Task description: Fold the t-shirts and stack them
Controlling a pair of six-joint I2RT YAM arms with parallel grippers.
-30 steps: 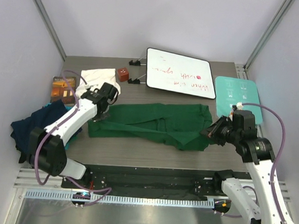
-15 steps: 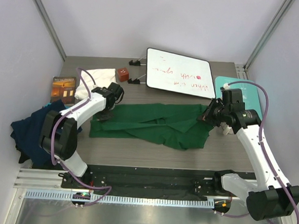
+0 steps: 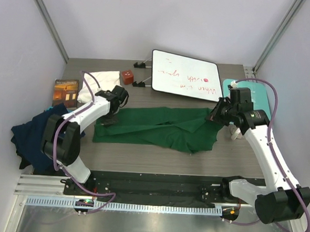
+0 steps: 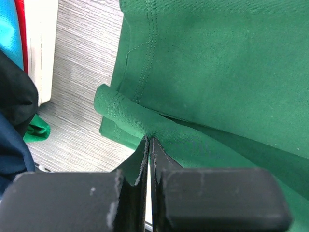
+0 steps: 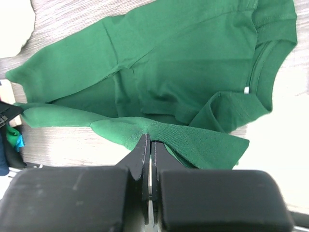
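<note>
While both my end effectors grip the dark green t-shirt (image 3: 159, 128), it lies stretched across the middle of the bench (image 3: 142, 153) as a long band running left to right. My left end effector (image 4: 148, 144) is clenched on a raised ridge of cloth near the hemmed left edge, its fingers pressed together with green fabric pinched between them. My right end effector (image 5: 148, 139) is clenched on a fold at the right end, lifted above the rest of the cloth, and the collar shows beyond it. The navy blue t-shirt (image 3: 33, 132) sits crumpled at the bench's left edge. The cream-white t-shirt (image 3: 98, 82) is bunched at the back left, just beside a small brown book (image 3: 65, 91). Behind the dark green t-shirt a whiteboard (image 3: 185, 76) with red writing lies flat, with a small reddish-brown cube (image 3: 127, 76) near its left side. A teal board (image 3: 257, 96) lies at the back right, partly under my right arm.
</note>
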